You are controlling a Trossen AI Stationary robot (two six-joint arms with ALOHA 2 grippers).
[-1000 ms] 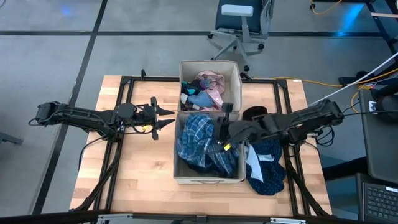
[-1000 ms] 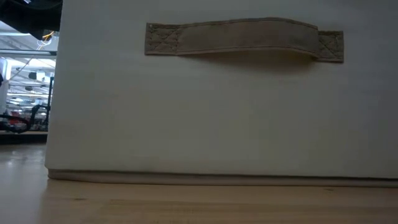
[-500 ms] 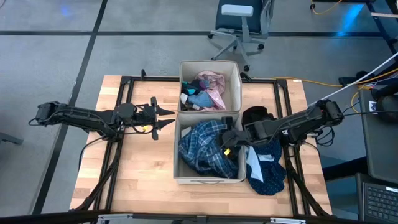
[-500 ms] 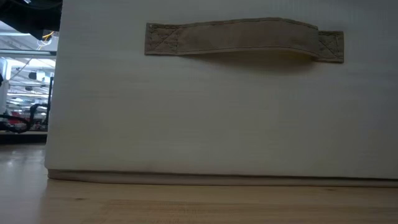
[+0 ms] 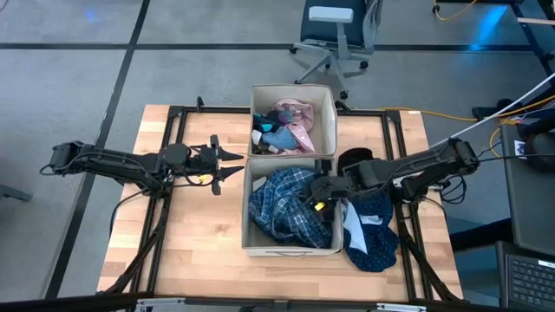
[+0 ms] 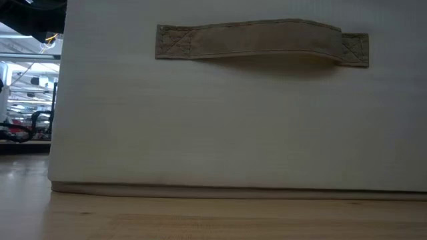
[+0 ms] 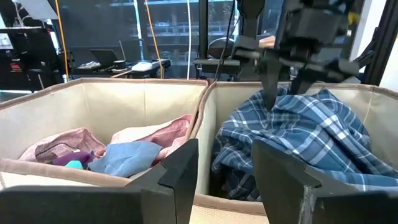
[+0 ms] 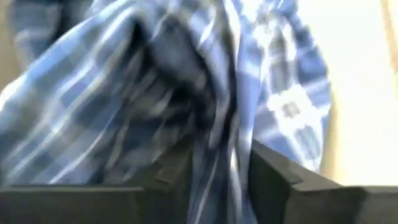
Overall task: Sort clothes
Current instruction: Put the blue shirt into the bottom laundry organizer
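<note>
Left side of the wooden table (image 5: 199,243): the left gripper (image 5: 232,165) waits just beside the two bins, its fingers (image 7: 177,177) apart and holding nothing, apparently parked clear of the working arm.

Centre, far bin: the beige square fabric bin (image 5: 292,89) holds a crumpled pink shirt (image 5: 295,115) and small blue and teal socks (image 5: 277,139), presumably the pile already sorted there.

Centre, near bin: a second beige fabric bin (image 5: 290,250) contains the heaped blue-white plaid shirt (image 5: 286,204).

Right edge of that bin: the right gripper (image 5: 318,192) sits over the rim, fingers (image 8: 273,180) parted with plaid cloth hanging between them, seemingly letting go.

Right of the bins: a navy dotted garment (image 5: 375,234), a white top (image 5: 353,234) and a black garment (image 5: 355,159) lie unsorted on the table.
</note>
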